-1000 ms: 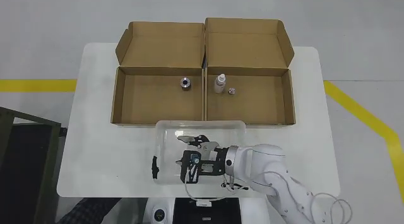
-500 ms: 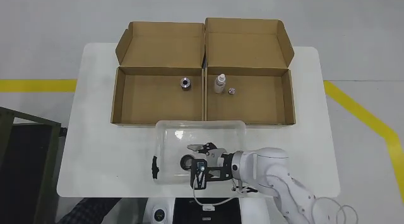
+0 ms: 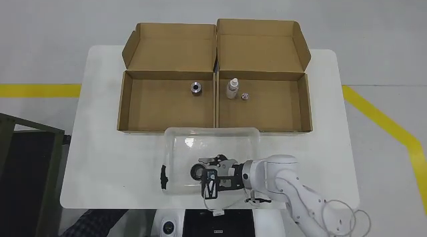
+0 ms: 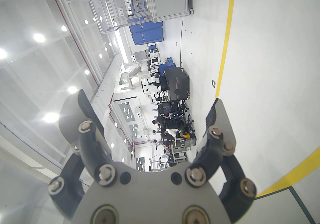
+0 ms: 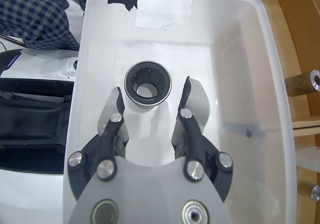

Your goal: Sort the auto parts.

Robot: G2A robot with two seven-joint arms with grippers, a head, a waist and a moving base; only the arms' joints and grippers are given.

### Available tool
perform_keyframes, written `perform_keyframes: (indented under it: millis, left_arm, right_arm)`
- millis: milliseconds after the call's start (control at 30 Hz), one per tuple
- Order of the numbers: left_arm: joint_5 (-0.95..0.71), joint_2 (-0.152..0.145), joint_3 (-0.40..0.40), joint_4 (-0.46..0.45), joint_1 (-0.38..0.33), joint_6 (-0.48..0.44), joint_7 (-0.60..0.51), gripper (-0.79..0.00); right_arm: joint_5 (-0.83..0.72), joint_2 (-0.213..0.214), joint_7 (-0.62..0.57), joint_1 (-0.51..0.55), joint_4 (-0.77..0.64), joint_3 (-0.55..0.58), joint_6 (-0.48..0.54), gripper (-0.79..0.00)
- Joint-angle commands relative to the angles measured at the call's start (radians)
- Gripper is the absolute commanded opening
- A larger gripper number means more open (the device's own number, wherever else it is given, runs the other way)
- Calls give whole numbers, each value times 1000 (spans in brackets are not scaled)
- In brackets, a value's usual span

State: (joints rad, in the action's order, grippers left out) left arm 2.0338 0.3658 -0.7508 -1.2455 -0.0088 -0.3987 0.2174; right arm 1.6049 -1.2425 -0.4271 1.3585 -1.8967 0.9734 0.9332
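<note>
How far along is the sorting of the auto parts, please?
Done: a small metal cylinder lies in the left cardboard box; a white bottle-shaped part and a tiny metal piece lie in the right cardboard box. In hand: the open right gripper is at the black ring-shaped bearing in the clear plastic bin, not gripping it. Remaining: that bearing.

A bearing (image 5: 147,103) lies in the tub (image 3: 210,130) on the table (image 3: 100,103), just before the left box (image 3: 153,110) and right box (image 3: 277,111).
</note>
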Motion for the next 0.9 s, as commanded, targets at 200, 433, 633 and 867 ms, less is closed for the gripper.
perform_keyframes:
  millis: [200, 433, 633, 867]
  left_arm:
    - [0, 0, 0, 0, 0, 0, 0, 0]
    - [0, 0, 0, 0, 0, 0, 0, 0]
    - [0, 0, 0, 0, 0, 0, 0, 0]
    - [0, 0, 0, 0, 0, 0, 0, 0]
  right_arm:
    - [-16, -3, -4, -32, 39, -48, -18, -348]
    - [-40, -10, 0, -69, 88, -89, -44, -354]
    - [-61, -13, -3, -95, 117, -107, -57, -422]
    - [-120, -13, 4, -118, 145, -115, -47, -785]
